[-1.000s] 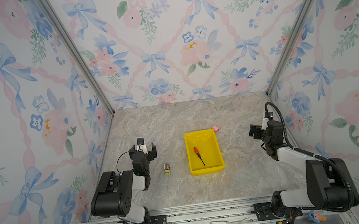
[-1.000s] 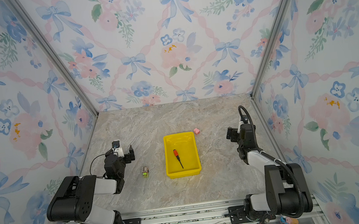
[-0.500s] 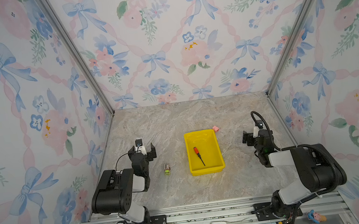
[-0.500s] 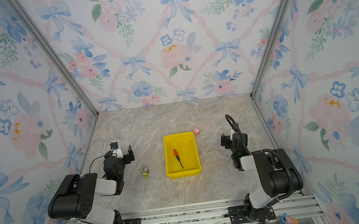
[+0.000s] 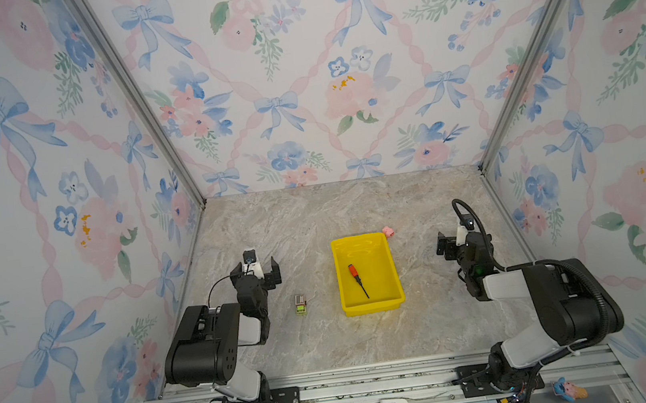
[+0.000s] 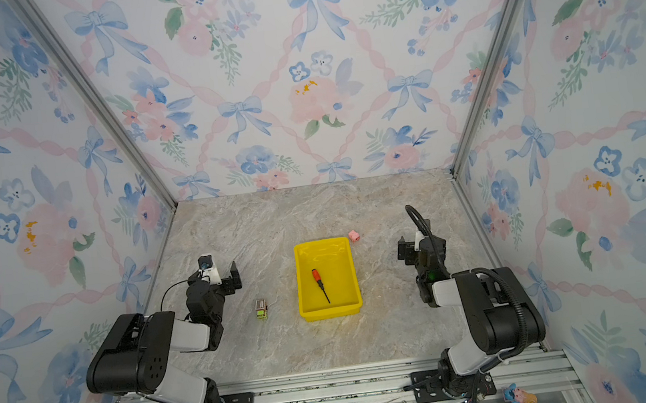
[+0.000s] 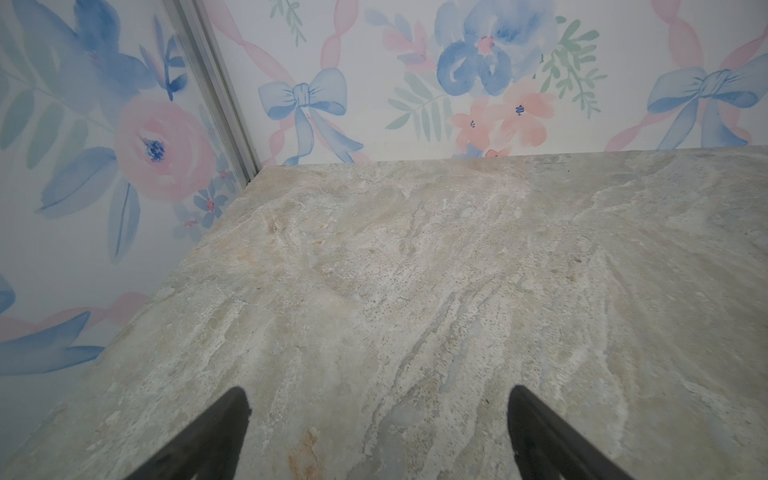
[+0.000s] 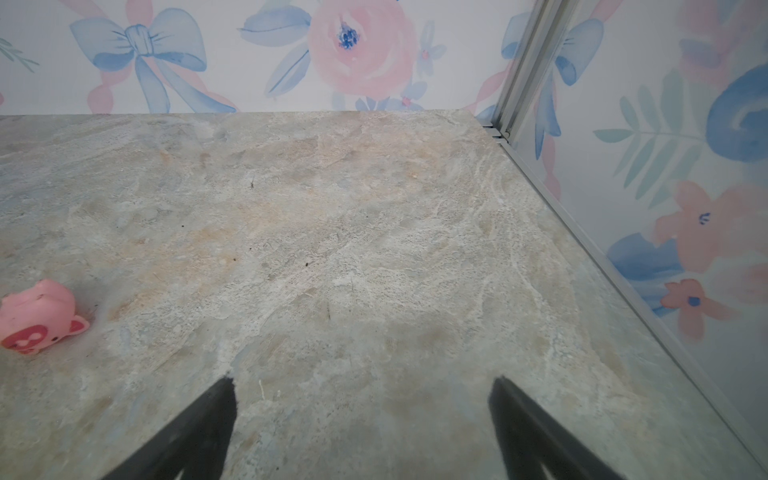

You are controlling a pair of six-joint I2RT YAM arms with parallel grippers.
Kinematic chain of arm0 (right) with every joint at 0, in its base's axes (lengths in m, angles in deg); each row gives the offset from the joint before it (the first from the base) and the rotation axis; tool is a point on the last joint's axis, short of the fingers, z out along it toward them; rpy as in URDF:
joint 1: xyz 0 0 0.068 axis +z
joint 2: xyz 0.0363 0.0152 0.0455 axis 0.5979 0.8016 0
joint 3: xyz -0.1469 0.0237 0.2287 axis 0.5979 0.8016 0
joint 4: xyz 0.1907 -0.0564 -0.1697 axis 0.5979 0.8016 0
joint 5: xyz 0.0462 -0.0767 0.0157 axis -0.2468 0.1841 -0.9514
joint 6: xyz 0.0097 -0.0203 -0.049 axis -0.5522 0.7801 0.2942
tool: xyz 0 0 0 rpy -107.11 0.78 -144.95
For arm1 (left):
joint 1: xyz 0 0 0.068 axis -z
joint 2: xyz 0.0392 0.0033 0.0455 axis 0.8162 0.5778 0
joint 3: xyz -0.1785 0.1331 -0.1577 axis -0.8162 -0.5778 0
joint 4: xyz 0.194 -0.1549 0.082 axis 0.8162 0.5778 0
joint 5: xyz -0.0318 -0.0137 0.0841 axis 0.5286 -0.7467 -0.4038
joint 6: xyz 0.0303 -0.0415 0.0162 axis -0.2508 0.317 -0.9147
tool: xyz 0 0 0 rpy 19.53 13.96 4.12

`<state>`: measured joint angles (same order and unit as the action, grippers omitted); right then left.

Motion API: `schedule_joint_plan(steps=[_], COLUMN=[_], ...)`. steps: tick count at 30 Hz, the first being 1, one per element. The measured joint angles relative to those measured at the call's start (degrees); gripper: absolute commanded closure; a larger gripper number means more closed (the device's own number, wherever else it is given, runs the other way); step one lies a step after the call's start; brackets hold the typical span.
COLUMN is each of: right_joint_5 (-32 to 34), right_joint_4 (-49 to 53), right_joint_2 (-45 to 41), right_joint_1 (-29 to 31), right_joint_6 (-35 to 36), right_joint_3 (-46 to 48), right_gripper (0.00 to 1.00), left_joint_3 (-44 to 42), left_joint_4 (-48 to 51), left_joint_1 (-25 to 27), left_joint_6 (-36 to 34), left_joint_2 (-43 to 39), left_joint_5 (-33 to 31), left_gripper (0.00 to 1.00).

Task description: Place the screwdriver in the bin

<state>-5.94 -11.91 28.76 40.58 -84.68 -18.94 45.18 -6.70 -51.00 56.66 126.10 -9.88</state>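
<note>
The screwdriver (image 5: pixel 358 280) (image 6: pixel 320 284), with a red-orange handle and a thin dark shaft, lies slantwise on the floor of the yellow bin (image 5: pixel 378 254) (image 6: pixel 337 259) at mid-table. My left gripper (image 5: pixel 255 268) (image 6: pixel 215 273) (image 7: pixel 378 390) hovers low, left of the bin, open and empty over bare stone. My right gripper (image 5: pixel 462 240) (image 6: pixel 421 247) (image 8: pixel 363 380) sits right of the bin, also open with nothing between its fingers. Neither wrist view shows the bin or the screwdriver.
A small green-and-grey boxy item (image 5: pixel 301 303) (image 6: pixel 261 308) lies between the left arm and the bin. A pink toy (image 5: pixel 388 231) (image 6: pixel 353 235) (image 8: pixel 35 316) sits off the bin's far right corner. Flowered walls close in three sides.
The right arm has shifted a little toward the bin, its gripper staying open. The left arm has hardly moved, and the screwdriver has stayed lying in the bin.
</note>
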Motion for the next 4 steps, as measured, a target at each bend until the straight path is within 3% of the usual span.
schedule_joint_plan(steps=[4], right_joint_5=[0.0], right_joint_4=[0.0], right_joint_2=[0.0], right_joint_1=[0.0], right_joint_6=[0.0], right_joint_3=[0.0], right_gripper=[0.03], left_joint_3=[0.0], left_joint_4=[0.0], left_joint_1=[0.0], left_joint_6=[0.0], left_joint_2=[0.0], left_joint_5=[0.1], left_gripper=[0.02])
